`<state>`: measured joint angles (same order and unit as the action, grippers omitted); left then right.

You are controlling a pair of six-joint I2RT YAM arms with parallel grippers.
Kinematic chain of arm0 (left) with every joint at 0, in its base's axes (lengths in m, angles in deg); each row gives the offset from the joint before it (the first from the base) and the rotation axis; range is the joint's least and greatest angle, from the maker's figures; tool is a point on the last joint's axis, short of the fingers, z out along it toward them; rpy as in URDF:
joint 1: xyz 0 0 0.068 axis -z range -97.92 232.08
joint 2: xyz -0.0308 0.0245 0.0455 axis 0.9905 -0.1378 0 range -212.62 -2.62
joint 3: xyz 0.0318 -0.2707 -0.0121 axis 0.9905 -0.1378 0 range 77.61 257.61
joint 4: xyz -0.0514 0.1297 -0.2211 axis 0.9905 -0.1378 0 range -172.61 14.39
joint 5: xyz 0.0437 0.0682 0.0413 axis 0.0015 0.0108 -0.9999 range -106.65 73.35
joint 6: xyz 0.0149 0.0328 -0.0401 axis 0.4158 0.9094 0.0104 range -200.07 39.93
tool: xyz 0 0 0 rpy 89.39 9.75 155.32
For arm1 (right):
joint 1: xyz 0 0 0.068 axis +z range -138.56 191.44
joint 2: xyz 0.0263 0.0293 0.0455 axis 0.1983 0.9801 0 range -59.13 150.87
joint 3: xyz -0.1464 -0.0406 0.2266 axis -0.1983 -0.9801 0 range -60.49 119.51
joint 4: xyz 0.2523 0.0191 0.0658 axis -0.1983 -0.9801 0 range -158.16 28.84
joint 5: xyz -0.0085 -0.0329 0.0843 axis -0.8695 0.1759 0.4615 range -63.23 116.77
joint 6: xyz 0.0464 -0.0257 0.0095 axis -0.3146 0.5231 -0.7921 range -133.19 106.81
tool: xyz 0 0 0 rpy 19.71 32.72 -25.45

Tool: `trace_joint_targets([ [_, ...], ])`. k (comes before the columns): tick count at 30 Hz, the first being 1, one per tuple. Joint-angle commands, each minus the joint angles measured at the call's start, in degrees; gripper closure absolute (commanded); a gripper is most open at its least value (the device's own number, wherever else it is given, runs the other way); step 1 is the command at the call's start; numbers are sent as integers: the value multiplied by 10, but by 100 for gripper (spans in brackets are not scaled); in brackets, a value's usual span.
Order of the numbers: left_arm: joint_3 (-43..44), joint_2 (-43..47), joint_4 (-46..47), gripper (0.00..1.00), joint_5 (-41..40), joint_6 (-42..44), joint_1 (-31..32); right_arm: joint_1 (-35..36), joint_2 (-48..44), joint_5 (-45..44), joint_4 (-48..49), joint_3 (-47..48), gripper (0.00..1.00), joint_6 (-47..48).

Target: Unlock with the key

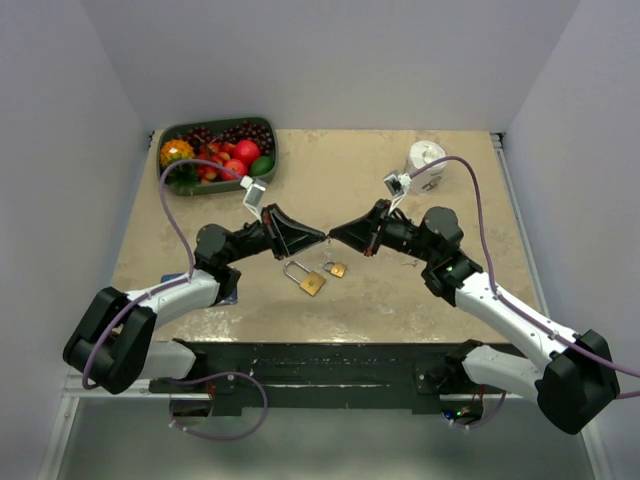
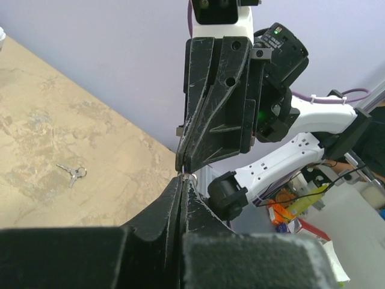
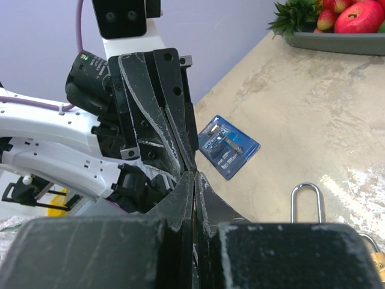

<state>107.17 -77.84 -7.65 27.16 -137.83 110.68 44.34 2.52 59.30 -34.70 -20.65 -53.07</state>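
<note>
My left gripper (image 1: 321,238) and right gripper (image 1: 334,238) meet tip to tip above the middle of the table, both shut. In the left wrist view a tiny silvery bit of the key (image 2: 187,176), with a small ring, shows where the two pairs of tips touch. Both grippers pinch it, and most of it is hidden. My left gripper (image 2: 183,180) points up at the right one's fingers (image 2: 210,120). My right gripper (image 3: 195,176) faces the left fingers (image 3: 162,108). Two brass padlocks lie on the table below, a larger one (image 1: 308,280) and a smaller one (image 1: 336,268).
A tray of fruit (image 1: 270,150) stands at the back left and a white roll (image 1: 427,155) at the back right. A blue card pack (image 3: 228,146) lies under the left arm. A small bunch of spare keys (image 2: 73,173) rests by the right arm.
</note>
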Motion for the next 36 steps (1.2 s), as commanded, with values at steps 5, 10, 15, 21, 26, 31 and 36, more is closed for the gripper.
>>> trace_joint_targets([
  [5, 73, 36, -178, 100, 110, 170, 1, 1, -20, 18, -94, 46, 77, 66],
  [10, 182, 46, -571, 100, 155, 440, 1, 0, -15, 66, -162, 69, 49, 107],
  [15, 234, 44, -765, 100, 178, 557, 1, 1, -3, 125, -181, 63, 44, 127],
  [21, 250, 37, -815, 100, 200, 605, 1, 1, 12, 173, -223, 69, 45, 161],
  [26, 249, 36, -822, 100, 210, 610, 2, 2, 30, 177, -227, 64, 49, 176],
  [31, 244, 33, -811, 100, 218, 600, 8, 10, 52, 181, -201, 60, 57, 175],
  [36, 245, 26, -806, 100, 222, 597, 15, 22, 66, 183, -191, 64, 64, 174],
])
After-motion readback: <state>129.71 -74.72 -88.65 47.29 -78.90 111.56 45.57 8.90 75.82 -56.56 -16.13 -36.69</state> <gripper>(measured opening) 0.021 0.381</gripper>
